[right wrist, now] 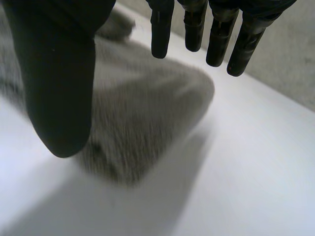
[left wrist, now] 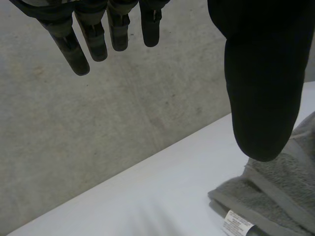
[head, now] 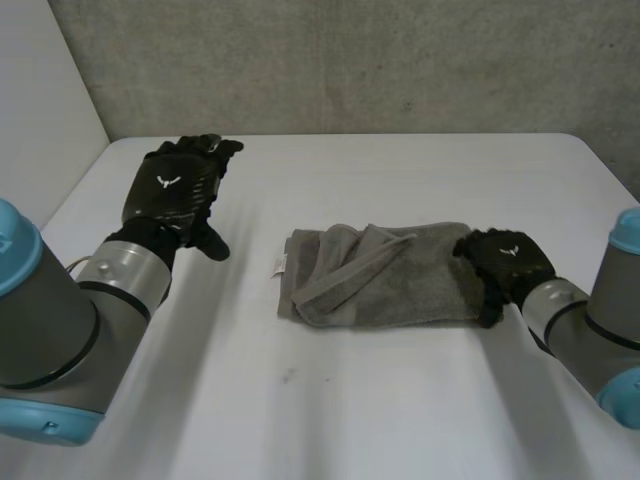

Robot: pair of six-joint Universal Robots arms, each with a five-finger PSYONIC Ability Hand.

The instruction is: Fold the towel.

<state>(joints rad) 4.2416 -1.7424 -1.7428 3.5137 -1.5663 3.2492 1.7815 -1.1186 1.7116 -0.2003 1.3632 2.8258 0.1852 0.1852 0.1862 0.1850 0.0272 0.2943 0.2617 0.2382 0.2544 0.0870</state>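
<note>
From the head view, the towel [head: 385, 275] lies on the white table [head: 400, 400], a little right of the middle. It is bunched into a rough oblong with a loose flap across its top and a label [head: 279, 265] at its left end. The left hand [head: 175, 190] hangs well apart from it, over the table's far left side. The right hand [head: 508, 262] sits at the towel's right end.

In the left wrist view, that hand's fingers [left wrist: 81, 54] are straight and spread from the thumb [left wrist: 261, 98], holding nothing. The towel's labelled end lies just beyond the thumb, with a grey wall [left wrist: 98, 137] behind.

In the right wrist view, the fingers are straight with the thumb wide of them, also empty. The towel's thick folded end lies under the palm.

The towel looks light, soft and limp, so it will likely sag and slide. A pinch at an end corner or along a hem, one hand at each end, should hold best.
</note>
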